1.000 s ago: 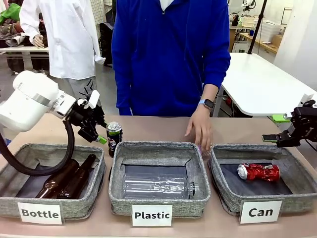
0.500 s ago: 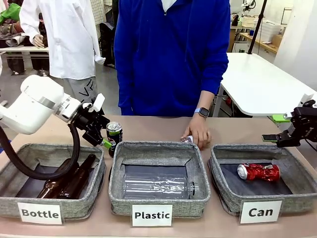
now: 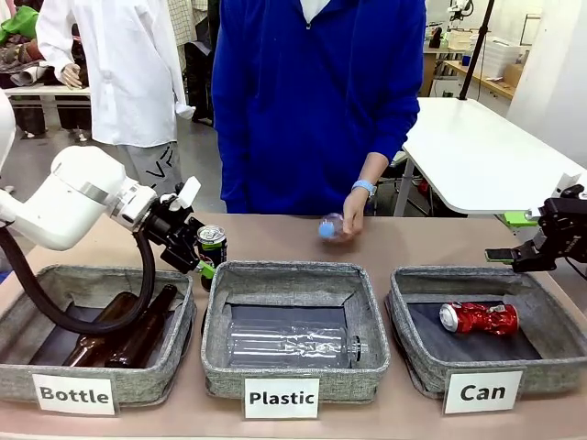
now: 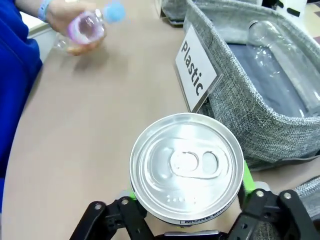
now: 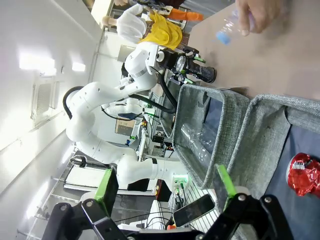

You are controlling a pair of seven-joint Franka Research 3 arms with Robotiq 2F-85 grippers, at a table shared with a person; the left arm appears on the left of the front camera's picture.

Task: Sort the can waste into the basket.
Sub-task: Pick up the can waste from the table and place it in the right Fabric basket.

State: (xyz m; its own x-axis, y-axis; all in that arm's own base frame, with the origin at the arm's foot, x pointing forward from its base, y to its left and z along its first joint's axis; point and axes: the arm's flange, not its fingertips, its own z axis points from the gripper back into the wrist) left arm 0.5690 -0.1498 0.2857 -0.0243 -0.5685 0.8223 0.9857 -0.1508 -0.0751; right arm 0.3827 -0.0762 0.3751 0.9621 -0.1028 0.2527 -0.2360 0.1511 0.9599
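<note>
L gripper (image 3: pixel 204 254) fingers flank the upright black can (image 3: pixel 212 246) on tabletop behind Plastic basket, grip unclear; R gripper (image 5: pixel 165 192) fingers apart over Can basket (image 3: pixel 415 356) w/ crushed red can (image 3: pixel 479 317) inside.

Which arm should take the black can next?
Left. The left gripper already straddles the black can behind the Plastic basket; the right gripper hangs open over the Can basket.

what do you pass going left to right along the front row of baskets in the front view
Bottle basket with brown bottles → Plastic basket with a clear plastic bottle → Can basket with the crushed red can.
</note>
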